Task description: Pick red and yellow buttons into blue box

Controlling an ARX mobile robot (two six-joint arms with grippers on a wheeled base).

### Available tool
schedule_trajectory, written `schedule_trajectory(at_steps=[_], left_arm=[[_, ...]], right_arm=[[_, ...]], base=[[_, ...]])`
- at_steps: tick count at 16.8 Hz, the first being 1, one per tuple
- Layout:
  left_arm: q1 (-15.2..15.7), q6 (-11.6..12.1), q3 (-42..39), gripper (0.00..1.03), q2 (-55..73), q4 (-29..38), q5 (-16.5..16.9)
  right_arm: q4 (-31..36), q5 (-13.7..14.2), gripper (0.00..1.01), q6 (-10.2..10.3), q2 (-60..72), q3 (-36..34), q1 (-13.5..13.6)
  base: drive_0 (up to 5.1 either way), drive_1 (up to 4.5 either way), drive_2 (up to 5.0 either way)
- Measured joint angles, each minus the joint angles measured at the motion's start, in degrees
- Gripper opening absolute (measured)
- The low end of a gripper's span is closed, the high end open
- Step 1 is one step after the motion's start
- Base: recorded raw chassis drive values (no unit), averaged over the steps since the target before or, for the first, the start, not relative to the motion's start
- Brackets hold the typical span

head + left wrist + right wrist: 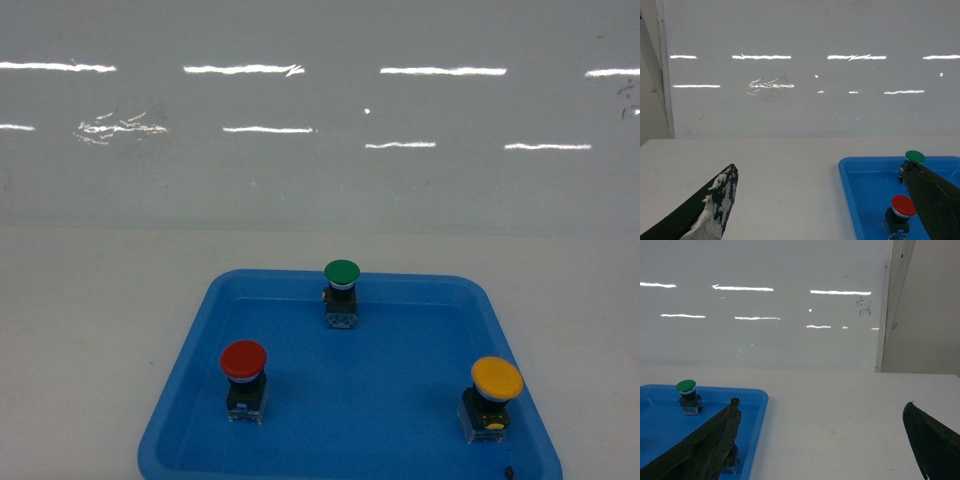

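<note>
Task done: red button [244, 377] and yellow button [494, 395] both upright inside shallow blue tray [400, 420], flanking green button [341, 290]. Blue box is this tray. Left end effector [825, 200] and right end effector [822, 440] both wide open, empty.

Left gripper [825, 210] spread, right gripper [822, 440] spread

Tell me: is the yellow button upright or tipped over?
Upright. The yellow button stands on its blocky base with its cap on top, at the right of the shallow blue tray.
</note>
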Motion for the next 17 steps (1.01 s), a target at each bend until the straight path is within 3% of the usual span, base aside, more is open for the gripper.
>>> schedule_trajectory(at_steps=[12,17], left_arm=[[0.00,0.00,0.00,0.98,0.00,-0.02,0.00],[0.00,0.00,0.00,0.98,0.00,0.00,0.00]], right_arm=[[0.04,0.00,0.98,-0.02,0.00,0.00,0.00],[33.99,1.79,0.98,-3.17,34.58,0.87,5.77]], base=[[0.0,0.00,0.0],[0.0,0.00,0.0]])
